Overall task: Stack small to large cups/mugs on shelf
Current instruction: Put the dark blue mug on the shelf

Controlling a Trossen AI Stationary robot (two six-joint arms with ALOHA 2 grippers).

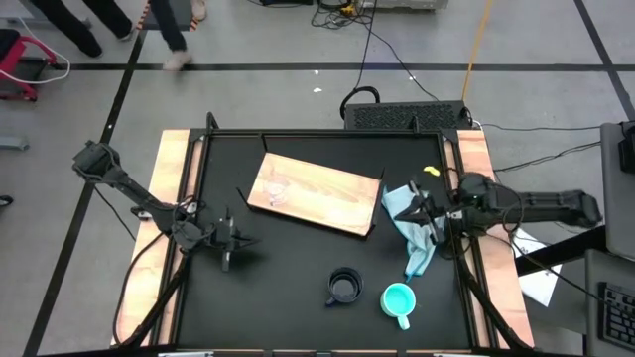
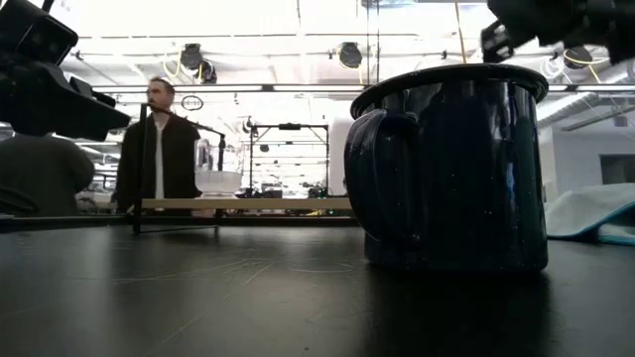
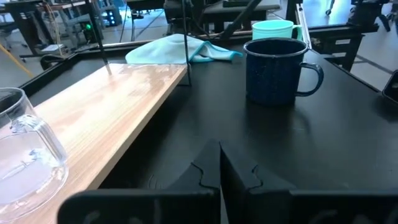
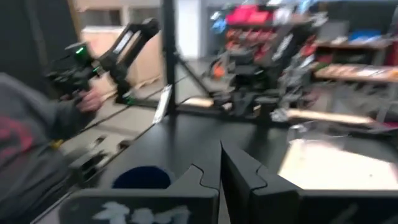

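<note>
On the wooden board (image 1: 317, 195) stands the glass cup (image 1: 277, 190), near its left end. Both the black mug (image 1: 344, 286) and the turquoise mug (image 1: 398, 299) sit on the tabletop in front. Left gripper (image 1: 241, 241) and right gripper (image 1: 399, 211) hover with fingers pressed together, holding nothing.

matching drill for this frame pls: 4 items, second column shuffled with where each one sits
Items:
1. glass cup
2. black mug
3. turquoise mug
4. blue cloth

Places:
A. on the black tabletop, right beside the turquoise mug
B. draped by the right hand
C. on the wooden board, near its left end
D. closest to the table's front edge, toward the right

Pairs: 1-C, 2-A, 3-D, 4-B
</note>
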